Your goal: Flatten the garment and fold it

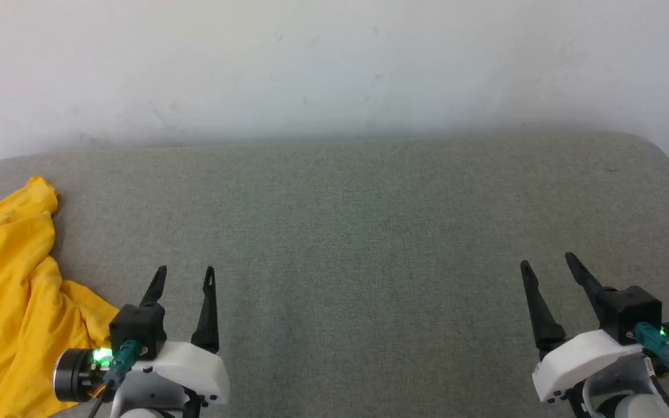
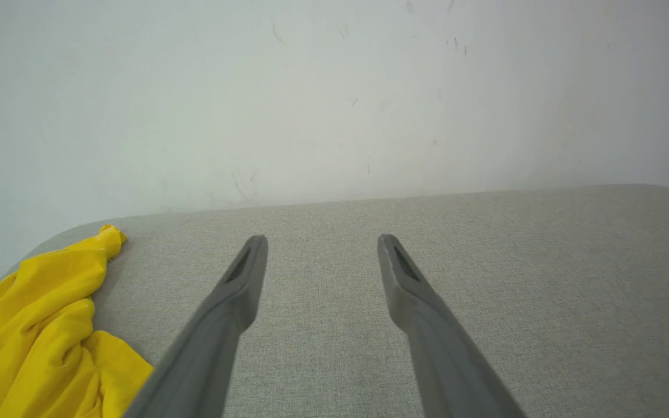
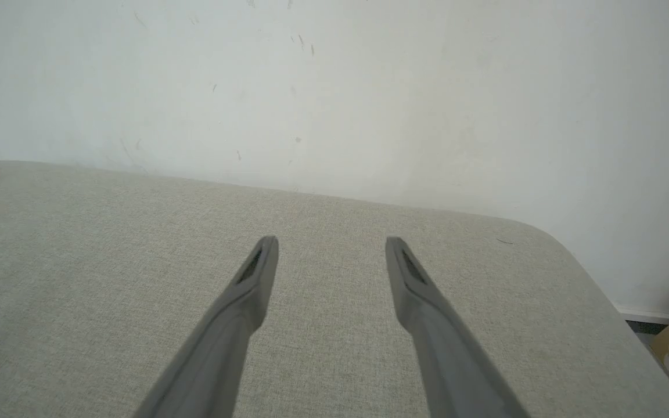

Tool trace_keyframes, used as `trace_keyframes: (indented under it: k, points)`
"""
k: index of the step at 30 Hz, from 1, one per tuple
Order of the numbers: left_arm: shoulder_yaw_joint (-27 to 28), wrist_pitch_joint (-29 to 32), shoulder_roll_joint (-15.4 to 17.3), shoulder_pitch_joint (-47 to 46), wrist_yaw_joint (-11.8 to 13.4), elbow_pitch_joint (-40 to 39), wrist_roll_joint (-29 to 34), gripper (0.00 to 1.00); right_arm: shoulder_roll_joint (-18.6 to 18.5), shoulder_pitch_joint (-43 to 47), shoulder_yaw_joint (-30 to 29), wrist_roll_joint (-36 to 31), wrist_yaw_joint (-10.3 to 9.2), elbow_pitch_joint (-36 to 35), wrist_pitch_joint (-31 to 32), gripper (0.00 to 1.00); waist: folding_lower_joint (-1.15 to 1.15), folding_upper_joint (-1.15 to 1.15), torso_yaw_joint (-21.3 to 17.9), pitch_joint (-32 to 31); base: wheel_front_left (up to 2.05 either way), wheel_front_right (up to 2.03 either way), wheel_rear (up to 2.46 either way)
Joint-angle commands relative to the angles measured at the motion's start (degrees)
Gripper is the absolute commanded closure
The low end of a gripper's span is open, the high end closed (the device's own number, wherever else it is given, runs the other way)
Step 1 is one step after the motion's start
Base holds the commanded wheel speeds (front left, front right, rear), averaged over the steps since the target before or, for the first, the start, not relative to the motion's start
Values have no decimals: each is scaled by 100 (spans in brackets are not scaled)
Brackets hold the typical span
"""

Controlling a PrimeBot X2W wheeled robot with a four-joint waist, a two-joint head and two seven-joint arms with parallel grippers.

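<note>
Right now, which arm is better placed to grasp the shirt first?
Left. The left gripper is open right beside the crumpled shirt; the right gripper, also open, sits far from it.

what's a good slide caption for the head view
Left gripper and right gripper open and empty over the grey cushion, the crumpled yellow garment heaped at its left edge.

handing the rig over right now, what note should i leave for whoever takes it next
The left hand is open and empty, above the grey padded surface.
The right hand is open and empty, on the opposite side.
The garment lies crumpled in a yellow heap at the surface's left edge, just left of the left hand, fingers clear of it.
Done: nothing; it is neither flattened nor folded.
Left: grasp it, probably left hand first, bring it to the middle, spread it flat, fold it.
</note>
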Motion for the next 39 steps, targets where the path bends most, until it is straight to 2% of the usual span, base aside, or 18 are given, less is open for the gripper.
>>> trace_keyframes:
  k: [1,22,39]
  points:
    - [24,-55,-1,57,-35,-28,-39,0,2,30,-34,72,-1,15,-68,0,0,0,2,-1,0,0,0]
    - [65,-307,-7,182,-111,-126,-131,0,5,94,-157,177,-1,108,-319,0,0,0,169,-9,0,0,0]
    - [115,-510,-11,264,-147,-226,-226,0,8,116,-211,182,-2,165,-523,0,0,0,717,28,0,0,0]
